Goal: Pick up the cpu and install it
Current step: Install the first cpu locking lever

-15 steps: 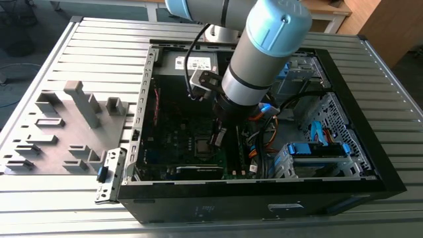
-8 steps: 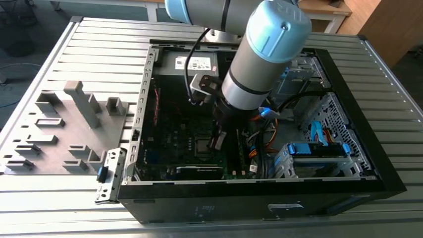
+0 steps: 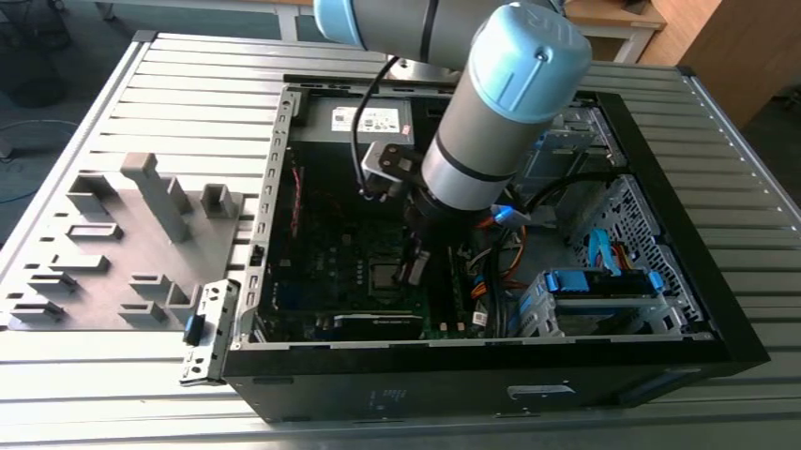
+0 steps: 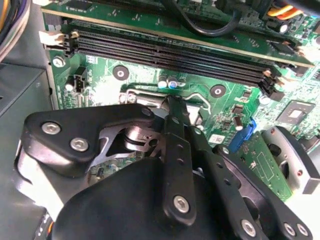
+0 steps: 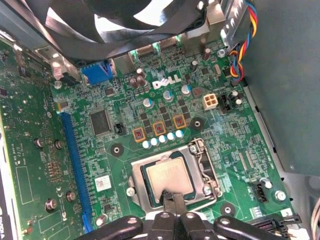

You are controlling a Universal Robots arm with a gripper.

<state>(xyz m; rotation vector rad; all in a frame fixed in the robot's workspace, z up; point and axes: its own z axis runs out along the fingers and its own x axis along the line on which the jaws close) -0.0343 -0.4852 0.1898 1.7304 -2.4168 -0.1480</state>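
Note:
The cpu (image 5: pixel 166 176) is a silver-grey square lying flat in the metal-framed socket (image 5: pixel 207 167) on the green motherboard (image 5: pixel 100 165). In the first wrist view my gripper (image 5: pixel 173 199) has its two narrow black fingertips pressed together, resting over the cpu's near edge. In the second wrist view the gripper (image 4: pixel 170 103) narrows to one point over the socket, with the cpu hidden behind it. In the exterior view the arm reaches down into the open computer case (image 3: pixel 269 187), and the gripper (image 3: pixel 414 270) hangs just beside the socket (image 3: pixel 375 275).
Black memory slots (image 4: pixel 170 52) run beside the socket. A large fan (image 5: pixel 125 25) and coloured cable bundles (image 5: pixel 242 40) stand close by. A blue drive caddy (image 3: pixel 601 283) and orange cables (image 3: pixel 507 262) fill the case's right. A grey fixture block (image 3: pixel 126 244) lies on the exterior view's left.

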